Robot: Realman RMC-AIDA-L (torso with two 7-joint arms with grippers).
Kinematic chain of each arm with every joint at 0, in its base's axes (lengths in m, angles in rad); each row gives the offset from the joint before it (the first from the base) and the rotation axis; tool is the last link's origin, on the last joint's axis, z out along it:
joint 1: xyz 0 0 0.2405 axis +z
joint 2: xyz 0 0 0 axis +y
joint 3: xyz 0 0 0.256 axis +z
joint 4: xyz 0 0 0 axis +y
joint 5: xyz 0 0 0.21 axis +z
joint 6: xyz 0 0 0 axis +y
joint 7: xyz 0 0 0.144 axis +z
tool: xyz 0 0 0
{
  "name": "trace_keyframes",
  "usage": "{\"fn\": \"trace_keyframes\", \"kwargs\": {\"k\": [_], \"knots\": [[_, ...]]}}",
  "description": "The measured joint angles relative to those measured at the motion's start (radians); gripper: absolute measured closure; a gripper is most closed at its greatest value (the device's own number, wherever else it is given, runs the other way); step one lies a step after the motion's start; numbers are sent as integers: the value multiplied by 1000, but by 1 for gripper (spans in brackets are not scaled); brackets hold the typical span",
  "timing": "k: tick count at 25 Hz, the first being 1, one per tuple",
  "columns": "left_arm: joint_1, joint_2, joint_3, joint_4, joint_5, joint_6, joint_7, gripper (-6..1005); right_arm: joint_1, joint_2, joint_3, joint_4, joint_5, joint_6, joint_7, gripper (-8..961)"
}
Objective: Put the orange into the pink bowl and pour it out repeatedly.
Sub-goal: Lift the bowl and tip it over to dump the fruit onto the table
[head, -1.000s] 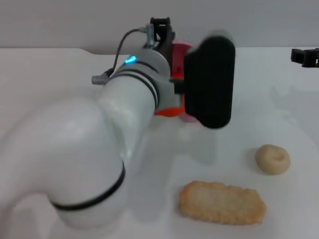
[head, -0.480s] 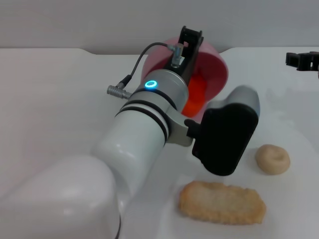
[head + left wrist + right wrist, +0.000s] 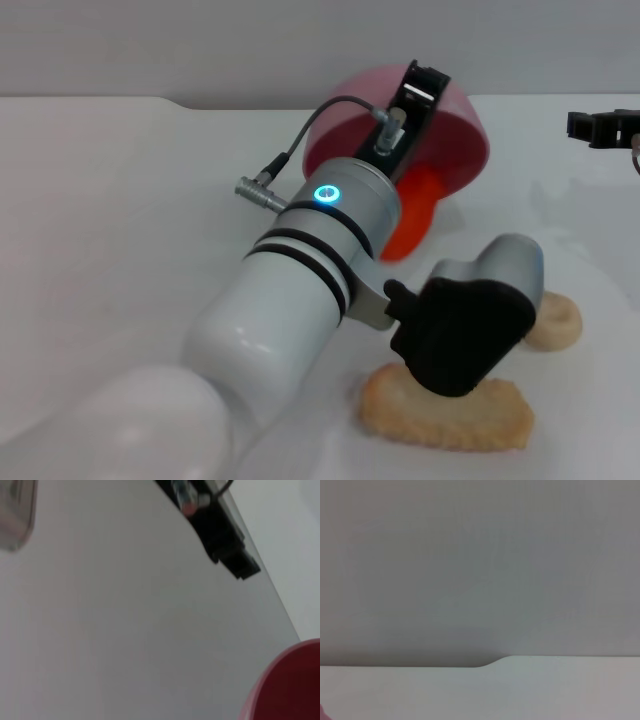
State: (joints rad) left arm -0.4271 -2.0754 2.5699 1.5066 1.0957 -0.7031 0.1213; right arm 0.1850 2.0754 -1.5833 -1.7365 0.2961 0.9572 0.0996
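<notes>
From the head view, the left gripper [image 3: 420, 95] has rolled the pink bowl [image 3: 462, 130] further over than half a second ago, mouth now down toward the table [image 3: 120, 200]. The orange [image 3: 412, 212] has slid from inside to hang out below the rim, so this pour looks nearly complete. It is bright red-orange and smooth. The gripper is clenched on the bowl's rim. The right gripper [image 3: 600, 128] waits at the far right; I cannot tell its jaws.

The left wrist view shows a red-pink curve of bowl [image 3: 290, 685].

The right wrist view shows mostly grey wall, with table below.
</notes>
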Motion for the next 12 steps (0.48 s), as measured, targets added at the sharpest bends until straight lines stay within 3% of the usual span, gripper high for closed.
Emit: {"fn": "trace_keyframes", "kwargs": {"k": [8, 12], "knots": [[3, 1, 25, -20, 63, 28, 6, 824, 2, 0, -10, 6, 0, 0, 0, 436], [-15, -2, -9, 15, 15, 22, -125, 823, 2, 0, -13, 9, 0, 1, 0, 436]]}}
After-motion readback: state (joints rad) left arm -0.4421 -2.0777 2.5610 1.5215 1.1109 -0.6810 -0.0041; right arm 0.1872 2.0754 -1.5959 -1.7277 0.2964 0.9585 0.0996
